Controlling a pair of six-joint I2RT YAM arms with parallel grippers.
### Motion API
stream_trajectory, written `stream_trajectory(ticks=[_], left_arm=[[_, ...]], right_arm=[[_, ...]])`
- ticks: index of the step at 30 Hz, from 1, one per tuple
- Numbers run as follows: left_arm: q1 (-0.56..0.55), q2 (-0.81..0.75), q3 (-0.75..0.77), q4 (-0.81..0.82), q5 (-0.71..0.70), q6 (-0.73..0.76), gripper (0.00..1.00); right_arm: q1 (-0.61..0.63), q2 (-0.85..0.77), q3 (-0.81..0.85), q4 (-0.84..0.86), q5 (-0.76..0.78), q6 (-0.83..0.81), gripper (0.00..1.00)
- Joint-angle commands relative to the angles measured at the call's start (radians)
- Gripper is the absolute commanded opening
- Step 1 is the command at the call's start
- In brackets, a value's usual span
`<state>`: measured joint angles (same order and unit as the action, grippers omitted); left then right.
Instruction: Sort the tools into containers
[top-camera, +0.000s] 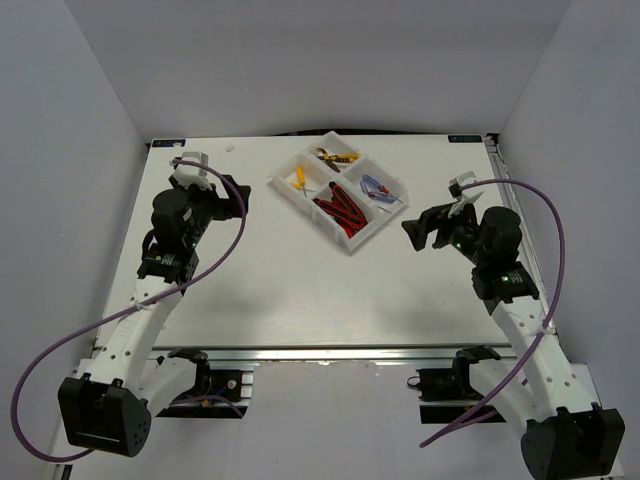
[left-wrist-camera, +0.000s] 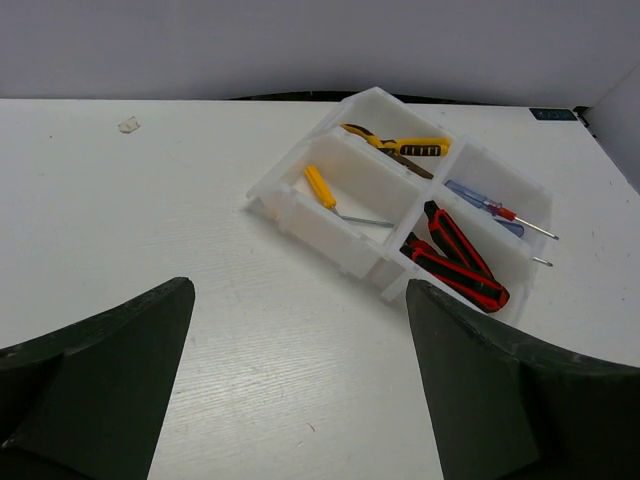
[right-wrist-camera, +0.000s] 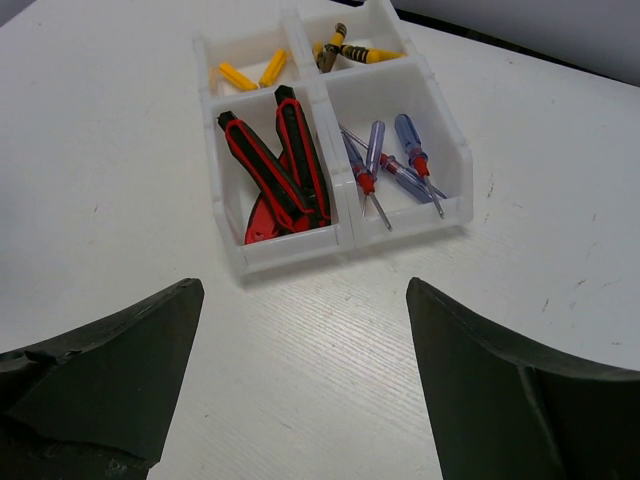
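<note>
The white four-compartment tray sits at the back middle of the table. It holds yellow-handled pliers, small yellow-handled tools, red-and-black utility knives and blue/red screwdrivers, each kind in its own compartment. The same tray shows in the left wrist view and right wrist view, with knives, screwdrivers and pliers. My left gripper is open and empty, left of the tray. My right gripper is open and empty, right of the tray.
A small white scrap lies on the table at the far left. White walls enclose the table on the left, back and right. The arms' purple cables loop beside each arm.
</note>
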<state>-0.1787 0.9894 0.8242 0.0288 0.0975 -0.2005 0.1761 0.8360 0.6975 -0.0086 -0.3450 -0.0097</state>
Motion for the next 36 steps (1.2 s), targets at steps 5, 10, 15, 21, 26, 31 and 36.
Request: stream_trajectory(ticks=[5, 10, 15, 21, 26, 31, 36], left_arm=[[0.001, -0.02, -0.011, 0.013, 0.008, 0.03, 0.98], [-0.001, -0.028, -0.011, 0.01, 0.005, 0.036, 0.98], [-0.001, -0.031, -0.011, 0.013, 0.007, 0.035, 0.98], [-0.001, -0.032, -0.013, 0.028, 0.037, 0.018, 0.98], [-0.001, -0.035, -0.01, 0.033, 0.05, 0.009, 0.98], [-0.001, -0.04, -0.011, 0.037, 0.056, 0.004, 0.98], [-0.001, -0.038, -0.013, 0.039, 0.059, 0.001, 0.98]], right_arm=[[-0.006, -0.021, 0.037, 0.042, -0.008, 0.051, 0.89], [-0.009, -0.052, 0.02, 0.064, -0.008, 0.057, 0.89], [-0.01, -0.051, 0.022, 0.059, -0.014, 0.065, 0.89], [-0.026, -0.046, 0.022, 0.059, -0.015, 0.074, 0.89], [-0.033, -0.028, 0.026, 0.052, -0.02, 0.079, 0.89], [-0.041, -0.025, 0.028, 0.05, -0.019, 0.08, 0.89], [-0.046, -0.031, 0.022, 0.052, -0.029, 0.074, 0.89]])
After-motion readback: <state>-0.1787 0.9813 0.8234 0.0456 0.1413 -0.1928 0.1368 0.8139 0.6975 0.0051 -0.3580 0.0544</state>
